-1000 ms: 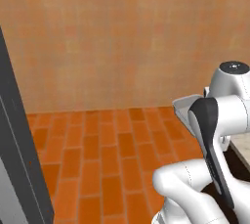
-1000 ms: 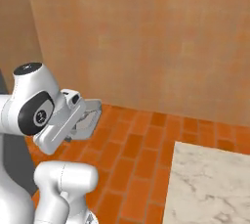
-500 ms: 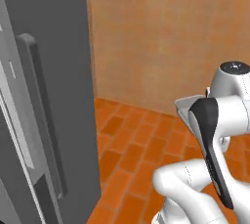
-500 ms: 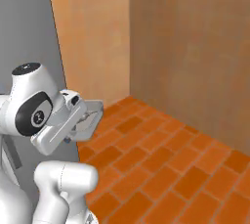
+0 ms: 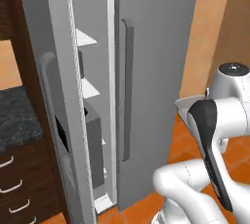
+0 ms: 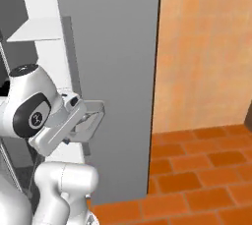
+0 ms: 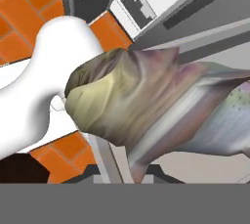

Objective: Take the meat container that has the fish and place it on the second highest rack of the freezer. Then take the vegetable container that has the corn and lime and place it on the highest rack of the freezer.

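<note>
My gripper (image 6: pixel 78 112) is shut on the meat container (image 6: pixel 92 119), a shallow grey tray held level in front of my arm, also seen as the tray's rim (image 5: pixel 187 103). Close to the hand camera, the silvery-tan fish (image 7: pixel 161 108) lies in it and hides the fingertips. The freezer (image 5: pixel 151 61) stands just ahead, tall and grey, with its left door (image 5: pixel 61 96) swung open. Inside the white interior two flat white shelves show, one (image 5: pixel 84 37) above the other (image 5: pixel 91 87). The vegetable container with the corn and lime is out of view.
The freezer's closed right door carries a long grey bar handle (image 5: pixel 127 91). A dark stone counter (image 5: pixel 13 115) over wood drawers (image 5: pixel 19 179) stands left of the open door. Orange brick floor (image 6: pixel 206 170) and a tan wall (image 6: pixel 206 47) lie to the right.
The whole picture has swung as the base moved: bare wall and floor gave way to the freezer, now close with its left door open. The arm holds the same pose with the tray.
</note>
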Robot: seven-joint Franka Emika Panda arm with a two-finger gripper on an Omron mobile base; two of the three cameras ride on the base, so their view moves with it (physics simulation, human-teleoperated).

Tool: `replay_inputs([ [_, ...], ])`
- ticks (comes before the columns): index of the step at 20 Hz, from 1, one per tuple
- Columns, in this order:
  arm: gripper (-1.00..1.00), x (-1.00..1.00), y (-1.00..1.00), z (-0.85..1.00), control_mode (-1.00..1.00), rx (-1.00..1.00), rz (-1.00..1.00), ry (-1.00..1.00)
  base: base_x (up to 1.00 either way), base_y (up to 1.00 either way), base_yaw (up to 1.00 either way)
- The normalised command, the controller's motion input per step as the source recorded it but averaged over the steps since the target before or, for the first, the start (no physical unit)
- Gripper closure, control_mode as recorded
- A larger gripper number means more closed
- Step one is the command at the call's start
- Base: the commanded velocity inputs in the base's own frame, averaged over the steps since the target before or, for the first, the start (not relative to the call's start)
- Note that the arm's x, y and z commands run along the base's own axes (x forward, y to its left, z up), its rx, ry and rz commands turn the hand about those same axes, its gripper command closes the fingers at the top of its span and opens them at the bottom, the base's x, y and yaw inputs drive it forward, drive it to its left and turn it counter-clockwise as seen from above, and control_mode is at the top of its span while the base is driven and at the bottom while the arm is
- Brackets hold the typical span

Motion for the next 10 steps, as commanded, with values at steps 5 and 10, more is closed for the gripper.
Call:
replay_inputs([
  [5, 1.0, 0.0, 0.0, 0.0, 1.0, 0.0, 0.0, 0.0, 0.21, 0.0, 0.97],
  [10, 1.0, 0.0, 0.0, 0.0, 1.0, 0.0, 0.0, 0.0, 0.46, -0.13, 0.85],
])
